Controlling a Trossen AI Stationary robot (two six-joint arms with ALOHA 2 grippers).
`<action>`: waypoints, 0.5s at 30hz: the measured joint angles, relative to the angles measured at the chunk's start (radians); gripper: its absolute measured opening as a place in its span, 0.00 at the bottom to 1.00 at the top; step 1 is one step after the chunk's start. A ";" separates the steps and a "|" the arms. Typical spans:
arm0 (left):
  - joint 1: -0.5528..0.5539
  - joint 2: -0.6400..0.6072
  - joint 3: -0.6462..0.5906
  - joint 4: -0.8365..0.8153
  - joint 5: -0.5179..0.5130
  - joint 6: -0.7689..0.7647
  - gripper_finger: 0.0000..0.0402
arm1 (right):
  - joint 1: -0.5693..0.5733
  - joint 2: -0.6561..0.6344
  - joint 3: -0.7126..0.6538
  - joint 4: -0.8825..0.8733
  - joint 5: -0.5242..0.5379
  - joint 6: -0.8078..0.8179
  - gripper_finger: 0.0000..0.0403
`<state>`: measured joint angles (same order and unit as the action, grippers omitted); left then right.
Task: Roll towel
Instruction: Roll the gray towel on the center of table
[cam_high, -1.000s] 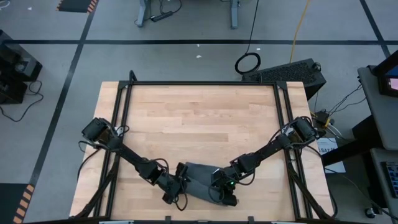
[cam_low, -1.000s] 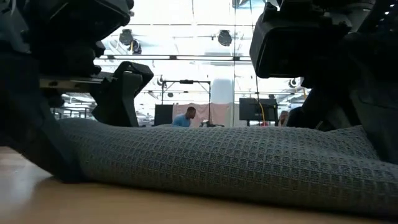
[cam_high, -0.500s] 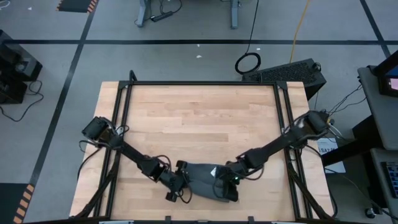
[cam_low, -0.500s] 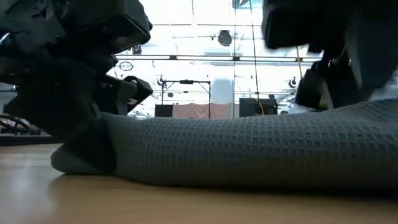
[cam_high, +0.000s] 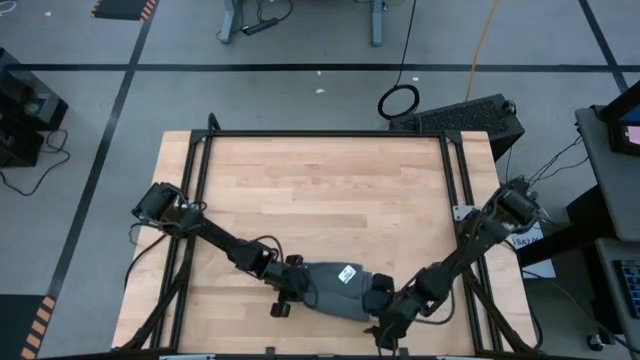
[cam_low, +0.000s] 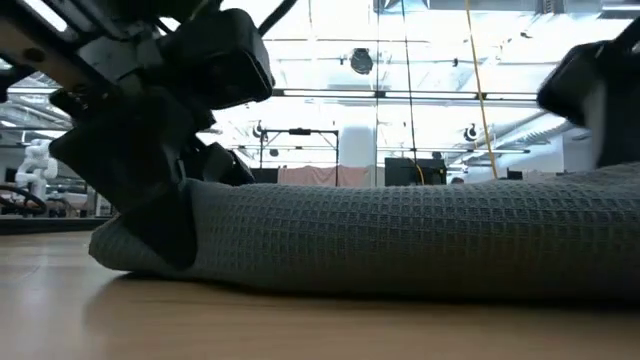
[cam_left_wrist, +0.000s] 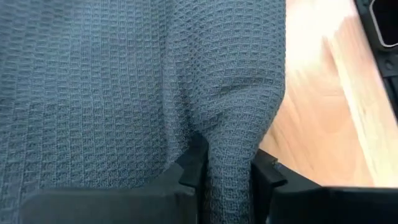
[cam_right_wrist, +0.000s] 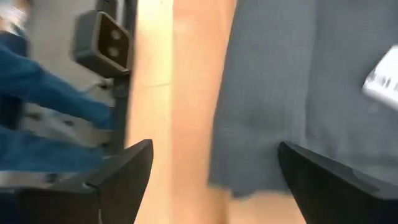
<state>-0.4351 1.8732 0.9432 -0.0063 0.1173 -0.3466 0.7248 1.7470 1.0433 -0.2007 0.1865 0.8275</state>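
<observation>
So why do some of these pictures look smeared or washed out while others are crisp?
Right wrist view: motion blur smears the towel and its white tag. Low view: bright ceiling lights behind turn the left gripper into a silhouette. Left wrist view: close and sharp, the towel's waffle weave is crisp, with a fold pinched between the fingers. High view: evenly lit, no glare on the table.

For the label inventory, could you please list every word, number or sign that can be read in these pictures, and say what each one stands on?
None can be read.
White tag on the towel: it carries dark marks, too small in the high view and blurred in the right wrist view.
Paper sheet beside the table, under the right arm's base: print too small to read.
</observation>
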 joint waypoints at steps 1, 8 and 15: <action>0.007 0.000 0.000 0.000 0.016 0.000 0.18 | 0.000 0.018 0.009 0.000 0.025 -0.034 0.84; 0.045 0.001 -0.001 -0.001 0.112 -0.040 0.18 | -0.018 0.105 0.058 -0.006 0.128 -0.167 0.82; 0.078 -0.003 -0.003 -0.010 0.231 -0.071 0.19 | -0.018 0.126 0.059 -0.023 0.127 -0.169 0.81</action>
<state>-0.3574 1.8698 0.9405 -0.0167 0.3484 -0.4174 0.7067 1.8729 1.1023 -0.2242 0.3130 0.6590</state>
